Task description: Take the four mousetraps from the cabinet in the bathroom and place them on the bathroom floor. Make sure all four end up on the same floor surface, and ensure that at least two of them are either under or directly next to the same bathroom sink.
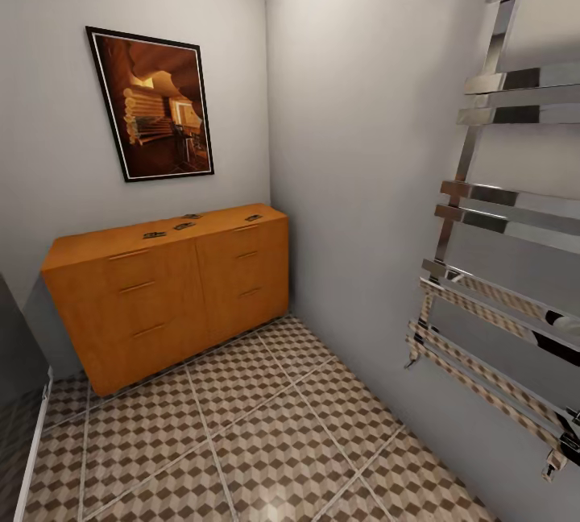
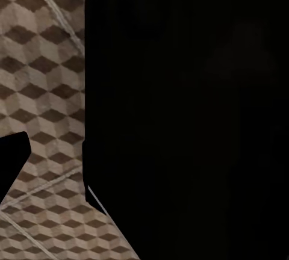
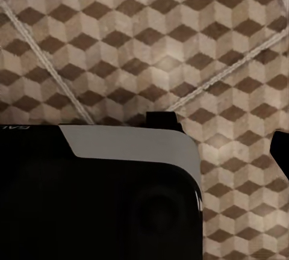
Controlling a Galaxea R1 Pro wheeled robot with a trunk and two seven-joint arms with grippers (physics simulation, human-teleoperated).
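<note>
While the robot faces a bathroom corner, four mousetraps [image 1: 187, 225] lie in a row on top of the orange cabinet [image 1: 173, 288], left of centre, likely waiting for pickup. Cube-patterned bathroom floor [image 1: 274, 433] fills the bottom, unobstructed. A framed picture [image 1: 151, 103] hangs upper left; a chrome towel rail [image 1: 499, 264] crowds the right edge. Both grippers look open in the wrist views.
</note>
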